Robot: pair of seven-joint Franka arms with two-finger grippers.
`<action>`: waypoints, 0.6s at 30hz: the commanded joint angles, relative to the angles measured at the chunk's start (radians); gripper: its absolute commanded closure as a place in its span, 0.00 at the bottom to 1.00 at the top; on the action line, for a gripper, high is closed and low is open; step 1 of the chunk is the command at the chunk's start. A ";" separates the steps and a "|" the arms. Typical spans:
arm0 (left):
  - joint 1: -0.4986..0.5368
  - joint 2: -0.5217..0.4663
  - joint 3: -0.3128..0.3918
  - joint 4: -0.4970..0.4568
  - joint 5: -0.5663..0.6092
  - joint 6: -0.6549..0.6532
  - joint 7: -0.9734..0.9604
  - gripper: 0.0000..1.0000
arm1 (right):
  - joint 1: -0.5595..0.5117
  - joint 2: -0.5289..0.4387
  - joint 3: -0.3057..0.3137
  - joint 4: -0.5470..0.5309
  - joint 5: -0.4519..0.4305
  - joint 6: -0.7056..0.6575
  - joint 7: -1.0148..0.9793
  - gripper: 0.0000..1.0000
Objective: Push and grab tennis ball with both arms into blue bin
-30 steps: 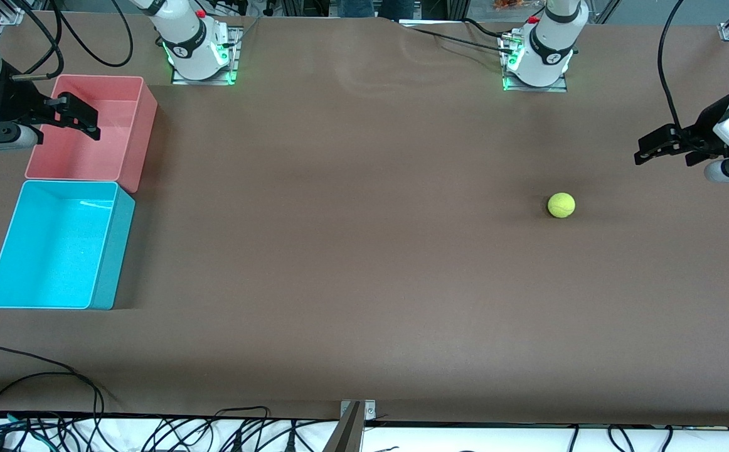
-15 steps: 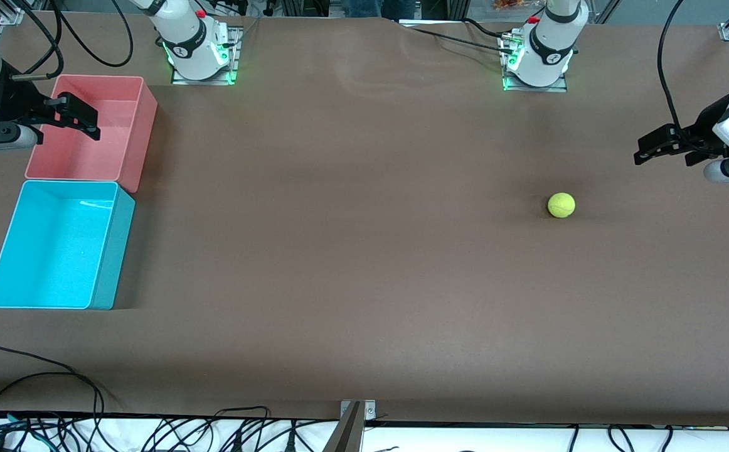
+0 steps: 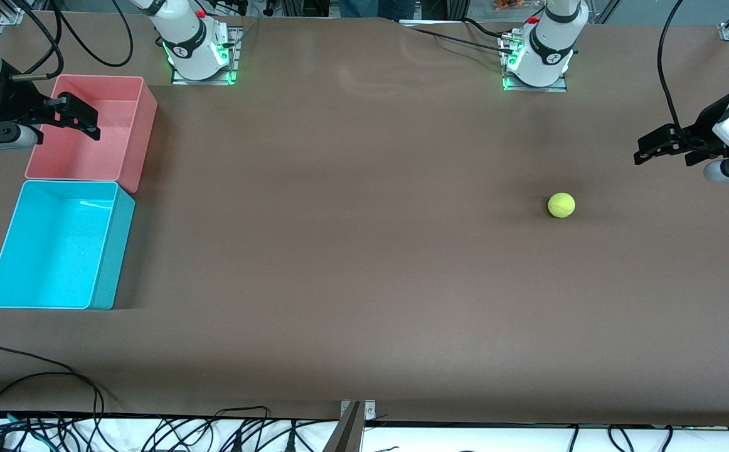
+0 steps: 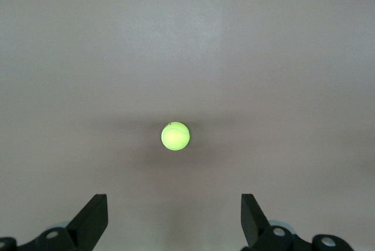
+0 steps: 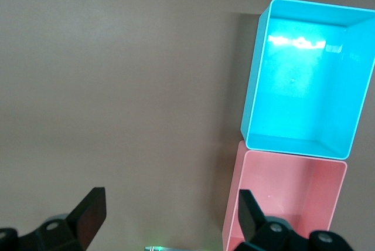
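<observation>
Looking across the tabletop (image 3: 364, 251), we find the ball (image 3: 561, 205) at the left arm's end, well apart from the blue bin (image 3: 103, 276) at the right arm's end. Our left pincer (image 3: 665, 148) hangs wide open and empty near the ball; our right pincer (image 3: 76, 116) waits, open and empty, over the pink bin (image 3: 142, 125)

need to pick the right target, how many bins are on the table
2. The blue bin sits at the right arm's end of the table, nearer the front camera; the pink bin stands beside it, farther from that camera. None seems hidden.
</observation>
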 commanded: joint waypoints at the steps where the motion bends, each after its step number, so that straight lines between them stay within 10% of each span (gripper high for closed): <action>1: 0.005 -0.011 -0.003 -0.002 -0.013 0.007 0.009 0.00 | -0.001 -0.005 0.001 0.014 -0.002 -0.015 0.004 0.00; 18: 0.005 -0.011 -0.003 -0.002 -0.013 0.007 0.009 0.00 | 0.002 -0.008 0.006 0.014 -0.002 -0.042 0.002 0.00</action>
